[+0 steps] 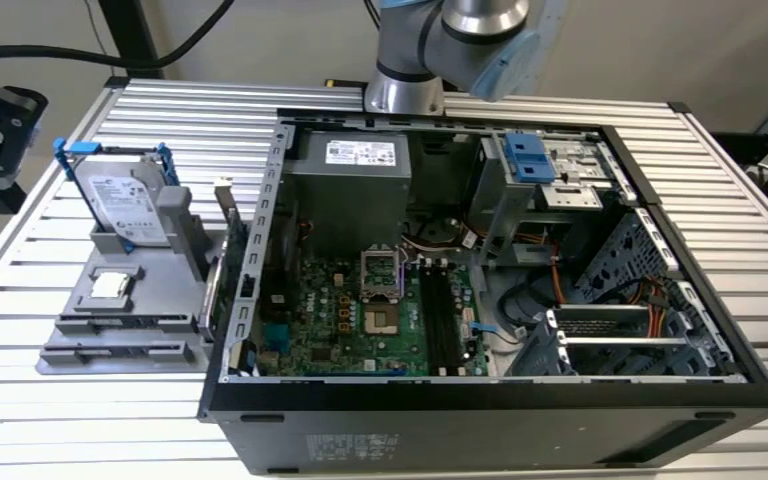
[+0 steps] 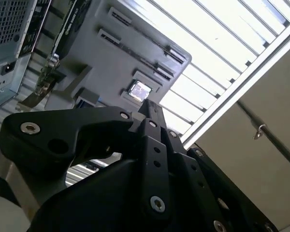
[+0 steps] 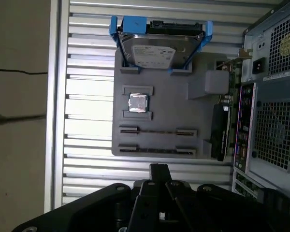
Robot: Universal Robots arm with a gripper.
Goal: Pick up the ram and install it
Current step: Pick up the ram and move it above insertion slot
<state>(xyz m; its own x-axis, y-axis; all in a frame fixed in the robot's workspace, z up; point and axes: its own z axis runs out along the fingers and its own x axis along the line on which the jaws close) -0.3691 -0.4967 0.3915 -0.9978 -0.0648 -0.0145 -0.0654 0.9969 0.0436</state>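
**Hand over the parts tray, work not yet begun.** The arm (image 1: 404, 85) rises out of the exterior view behind the open computer case (image 1: 491, 395). In both wrist views the hand (image 3: 158, 168) hangs above the gray parts tray (image 3: 159, 113). The tray rests on the slatted surface (image 3: 87, 96), just beside the case. The hand is clenched.

The tray gives each part its own recess, so each sits at a fixed place with an edge offered upward:
- The hard drive (image 3: 157, 48) leans in its blue bracket.
- The processor chip (image 3: 138, 102) lies in a square pocket.
- The 2 long grooves (image 3: 157, 151) each show a thin dark strip.

The ram (image 3: 157, 131) is judged to be such a strip, standing on edge in the groove nearer the chip. This is not certain.

The case lies on its side with its panel off, so the motherboard (image 1: 344, 310) and its long black slots (image 1: 440, 315) face upward. This is judged to allow entry from above.
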